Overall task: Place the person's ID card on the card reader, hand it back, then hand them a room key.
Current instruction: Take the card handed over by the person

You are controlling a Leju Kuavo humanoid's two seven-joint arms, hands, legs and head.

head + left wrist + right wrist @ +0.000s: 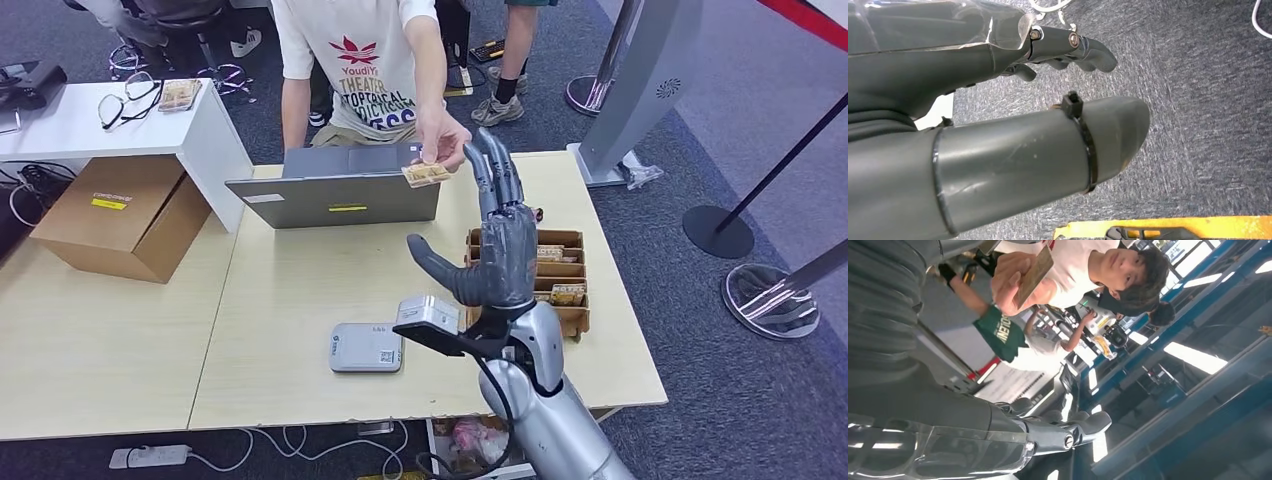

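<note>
ID card (427, 174) is up in the air, pinched in the person's hand (445, 140) above the far side of the counter (300, 290), beside the top edge of the open laptop (340, 190); the right wrist view catches it too, a tan card tilted in that same hand; and here's the right hand (497, 250), raised palm-up-and-forward just beside it, fingers (495, 170) spread wide and straight, thumb well out, gripping nothing; the fingertips sit very near the person's hand, though whether they touch it I cannot tell. The card reader (366, 347), the flat grey box, lies on the near part of the counter with nothing on it; the cardboard tray (575, 318) of room keys stands just right of the arm, its slots looking stocked. The left hand (1068, 50) hangs low over grey carpet, fingers open and nearly straight, nothing in them. My read: this is a card changing hands; whether it's coming in or going back, the pictures can't say; either way no room key is lifted yet, so that handover remains.
</note>
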